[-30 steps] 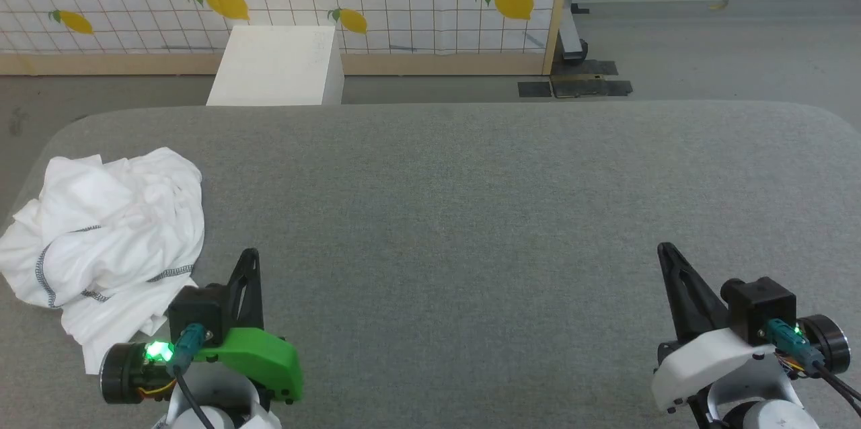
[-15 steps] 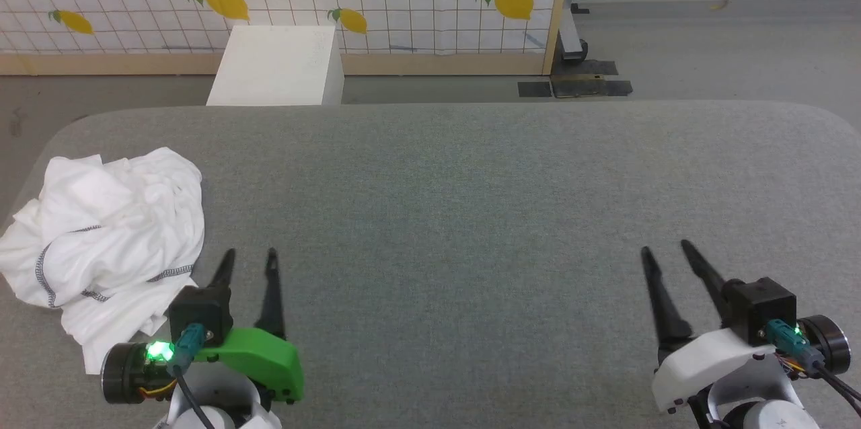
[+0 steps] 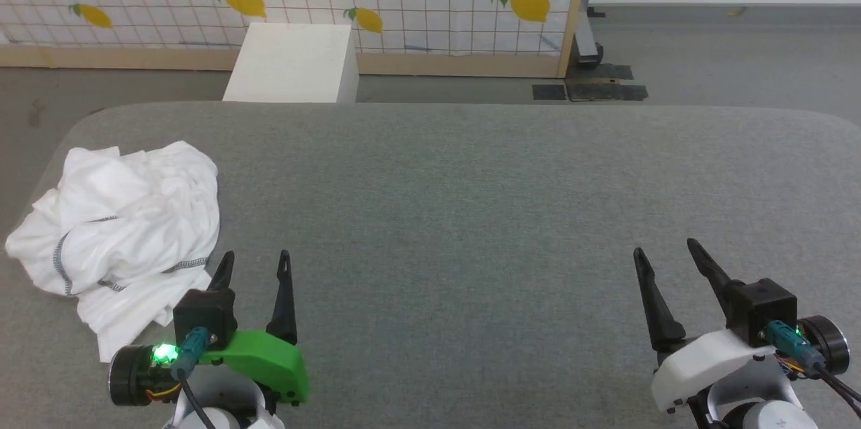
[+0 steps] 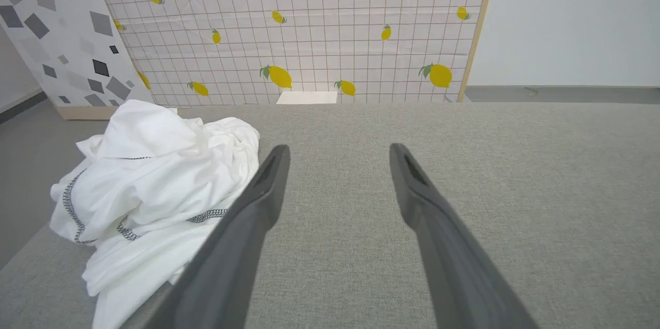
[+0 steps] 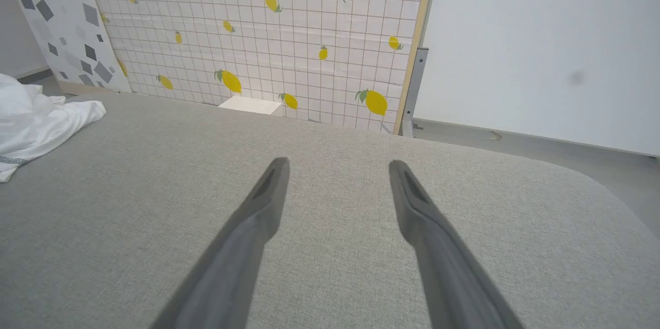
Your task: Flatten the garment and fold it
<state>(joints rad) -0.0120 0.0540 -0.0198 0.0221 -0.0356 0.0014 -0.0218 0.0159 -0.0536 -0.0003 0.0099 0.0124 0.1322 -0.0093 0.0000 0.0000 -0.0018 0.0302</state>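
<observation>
White, thin cloth: the garment (image 3: 128, 227) lies crumpled on the grey table (image 3: 471, 200), at ten o'clock from my left gripper (image 3: 256, 257). This gripper and my right gripper (image 3: 664, 249) both stand open, empty. The garment seems light, soft and limp; I would pinch a stitched shoulder seam.

Crumpled garment (image 4: 154, 184) on grey table (image 4: 464, 164), left gripper (image 4: 337, 151) beside it (fingers spread, empty).

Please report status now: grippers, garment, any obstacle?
Left gripper open, empty. Right gripper open, empty. Garment crumpled at left edge of table, not held. No obstacle seen beside it.
</observation>
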